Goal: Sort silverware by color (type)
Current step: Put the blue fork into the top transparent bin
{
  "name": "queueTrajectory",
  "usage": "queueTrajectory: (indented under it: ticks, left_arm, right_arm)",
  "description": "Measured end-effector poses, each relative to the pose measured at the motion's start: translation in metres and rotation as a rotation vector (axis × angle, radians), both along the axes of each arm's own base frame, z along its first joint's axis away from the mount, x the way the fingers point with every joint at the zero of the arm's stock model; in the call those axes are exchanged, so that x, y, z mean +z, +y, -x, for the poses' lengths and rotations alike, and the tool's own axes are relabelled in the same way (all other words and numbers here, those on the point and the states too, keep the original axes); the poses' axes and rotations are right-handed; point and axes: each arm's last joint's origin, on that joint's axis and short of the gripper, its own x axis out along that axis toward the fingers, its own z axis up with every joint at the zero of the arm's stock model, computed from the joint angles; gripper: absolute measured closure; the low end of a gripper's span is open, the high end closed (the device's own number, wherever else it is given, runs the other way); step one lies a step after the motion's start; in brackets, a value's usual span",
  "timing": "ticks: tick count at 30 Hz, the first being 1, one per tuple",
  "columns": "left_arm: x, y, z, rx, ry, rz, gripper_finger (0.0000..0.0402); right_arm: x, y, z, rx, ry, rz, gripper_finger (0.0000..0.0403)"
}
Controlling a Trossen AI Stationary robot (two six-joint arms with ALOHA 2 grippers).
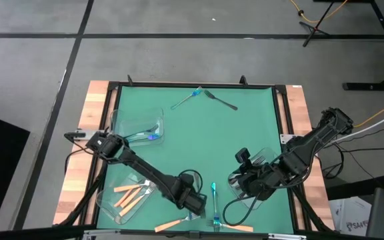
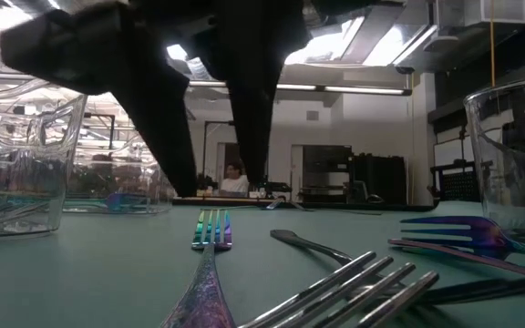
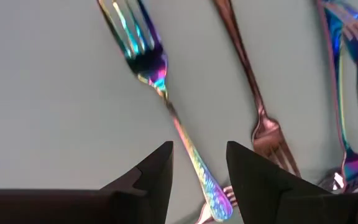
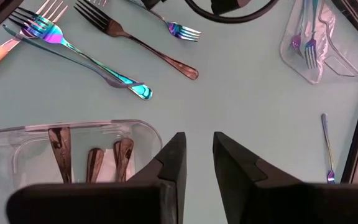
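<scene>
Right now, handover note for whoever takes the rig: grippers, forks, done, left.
Left gripper: open, straddling the handle of an iridescent fork at the table's near edge, nothing held.
Right gripper: empty, jaws apart, beside the dark-fork tray.
Done: orange forks in the near-left tray, blue forks in the far-left tray.
Left: loose forks at the near edge and two at the far edge.

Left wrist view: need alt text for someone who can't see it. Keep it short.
The left gripper hangs open over the handle of an iridescent blue fork lying on the green table, one dark finger on each side of the handle. A dark fork lies beside it, tines toward the camera, and more iridescent forks show at the frame edge.
</scene>
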Motion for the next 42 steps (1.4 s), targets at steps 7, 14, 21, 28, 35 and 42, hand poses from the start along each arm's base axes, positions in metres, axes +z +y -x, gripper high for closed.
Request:
queueTrajectory:
  ticks: [7, 14, 21, 28, 35, 42]
  left_arm:
    - [0.000, 0.003, -0.002, 0.000, 0.004, 0.005, 0.0259]
    - [-0.001, 0.016, -0.004, -0.027, 0.051, 0.003, 0.0259]
    - [-0.002, 0.023, -0.004, -0.019, 0.088, 0.003, 0.0259]
    - [-0.020, 0.020, -0.009, -0.030, 0.113, 0.031, 0.0259]
    - [-0.021, 0.020, -0.010, -0.034, 0.104, 0.034, 0.0259]
    - [-0.027, 0.022, -0.013, -0.046, 0.119, 0.054, 0.0259]
  right_arm:
    - [0.000, 0.000, 0.000, 0.000, 0.000, 0.000, 0.0333]
    - [0.000, 0.000, 0.000, 0.000, 0.001, 0.000, 0.0333]
    - [0.000, 0.000, 0.000, 0.000, 0.000, -0.001, 0.0333]
    - [0.000, 0.000, 0.000, 0.000, -0.002, -0.002, 0.0333]
    - [0.000, 0.000, 0.000, 0.000, -0.004, -0.004, 0.0333]
    - [0.000, 0.000, 0.000, 0.000, -0.005, -0.004, 0.0333]
